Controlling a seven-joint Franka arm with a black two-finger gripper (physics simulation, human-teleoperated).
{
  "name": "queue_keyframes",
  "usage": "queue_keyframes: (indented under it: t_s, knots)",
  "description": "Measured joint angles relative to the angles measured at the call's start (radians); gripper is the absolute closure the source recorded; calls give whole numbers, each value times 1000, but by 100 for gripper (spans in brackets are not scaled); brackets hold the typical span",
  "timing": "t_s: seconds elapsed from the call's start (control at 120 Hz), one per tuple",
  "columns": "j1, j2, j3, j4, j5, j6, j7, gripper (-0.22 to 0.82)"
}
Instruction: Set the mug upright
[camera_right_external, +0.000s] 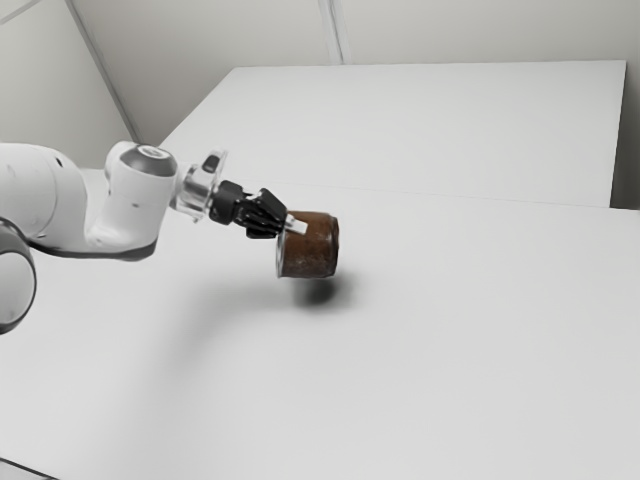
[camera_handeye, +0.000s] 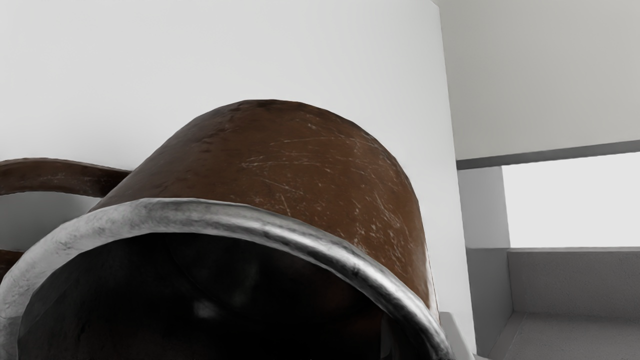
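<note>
My gripper has the mug up off the table.
In the exterior view, the mug is on its side in the air, its open end facing my arm and its shadow under it. In the wrist view, I see its shiny rim and brown handle; my gripper pinches its rim, one finger outside.

The brown mug (scratched, silver-rimmed) hangs sideways.

Plain white table, softly shadowed
</note>
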Motion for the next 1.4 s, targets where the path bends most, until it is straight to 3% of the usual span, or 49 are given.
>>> queue_keyframes:
  t_s: [0.3,0.75,1.4]
  knots:
    - [-20,-19,12,20,405,98,-256,77]
    - [-119,-83,11,18,841,103,-694,77]
    - [-169,-91,12,-34,1063,77,-1149,77]
